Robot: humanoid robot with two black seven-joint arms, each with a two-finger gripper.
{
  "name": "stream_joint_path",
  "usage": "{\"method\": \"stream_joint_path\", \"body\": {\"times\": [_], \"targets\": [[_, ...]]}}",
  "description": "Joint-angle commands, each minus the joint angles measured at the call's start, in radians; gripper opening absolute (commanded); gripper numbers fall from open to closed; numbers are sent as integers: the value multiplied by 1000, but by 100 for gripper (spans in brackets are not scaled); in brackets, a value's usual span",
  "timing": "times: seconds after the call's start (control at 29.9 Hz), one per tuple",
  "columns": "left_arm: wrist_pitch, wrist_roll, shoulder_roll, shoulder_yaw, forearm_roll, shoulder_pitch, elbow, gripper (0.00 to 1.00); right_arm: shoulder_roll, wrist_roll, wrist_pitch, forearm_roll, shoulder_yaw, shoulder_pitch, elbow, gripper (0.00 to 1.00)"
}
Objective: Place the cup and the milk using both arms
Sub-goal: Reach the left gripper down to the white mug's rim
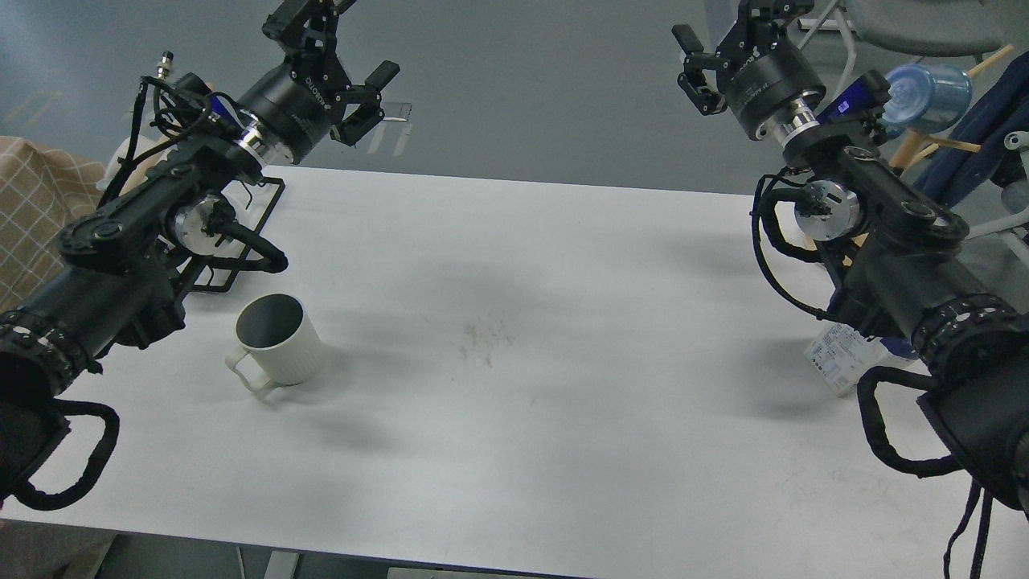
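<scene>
Head view: my right forearm hides most of the milk (840, 362), so a blind reach could tip it. Both arms are raised, fingers apart and empty: left gripper (342, 60) high beyond the cup (277, 342), right gripper (727, 40) far above the carton, which stands below my elbow.

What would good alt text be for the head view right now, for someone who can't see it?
Two black robot arms reach over a white table, the left gripper and right gripper both raised, open and empty beyond its far edge. An off-white ribbed cup stands at the left; the milk carton sits at the right, mostly hidden under the right arm.
</scene>
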Motion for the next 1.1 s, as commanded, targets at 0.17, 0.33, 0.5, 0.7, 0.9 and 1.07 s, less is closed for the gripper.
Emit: {"method": "stream_joint_path", "body": {"times": [0.17, 0.33, 0.5, 0.7, 0.9, 1.07], "targets": [[0, 51, 268, 80, 333, 25, -343, 99, -1, 0, 0, 0, 0, 3, 1, 100], [0, 38, 518, 150, 678, 52, -599, 99, -3, 0, 0, 0, 0, 2, 7, 100], [0, -7, 627, 155, 839, 123, -684, 99, -3, 0, 0, 0, -1, -1, 12, 100], [0, -77, 753, 218, 1132, 172, -690, 99, -9, 0, 0, 0, -1, -3, 16, 100], [0, -77, 750, 248, 1205, 175, -622, 99, -1, 0, 0, 0, -1, -11, 16, 100], [0, -77, 666, 291, 1198, 172, -497, 99, -3, 0, 0, 0, 0, -11, 16, 100]]}}
